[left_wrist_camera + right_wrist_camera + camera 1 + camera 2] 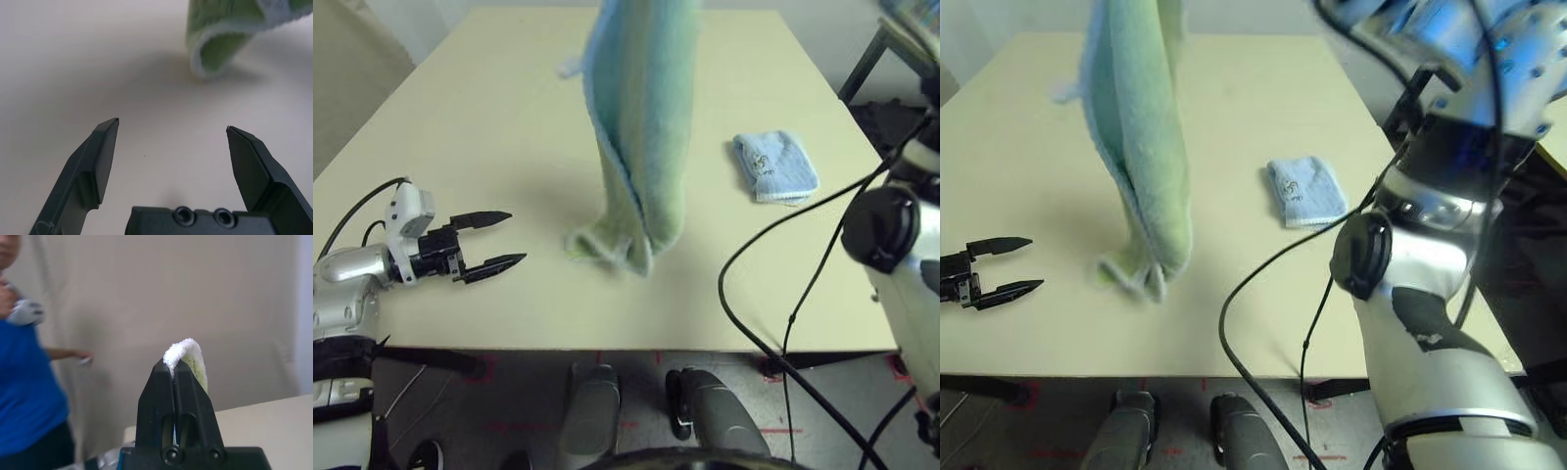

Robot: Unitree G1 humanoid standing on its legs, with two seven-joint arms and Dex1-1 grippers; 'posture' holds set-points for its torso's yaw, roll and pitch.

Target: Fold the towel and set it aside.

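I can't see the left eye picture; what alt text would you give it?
A green towel hangs from above, its lower end touching a beige table. The robot's open left gripper hovers on the left, apart from the towel, and a small folded blue towel lies to the right.

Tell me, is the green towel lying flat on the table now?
No. The towel hangs lengthwise, pinched by the right gripper; its bottom end touches the table.

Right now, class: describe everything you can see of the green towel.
The towel is light green terry cloth with white stitched edging. It hangs lengthwise above the table, doubled into a narrow drape. The right gripper is shut on its top edge. Its curled bottom end rests on the tabletop. The open left gripper sits apart from it.
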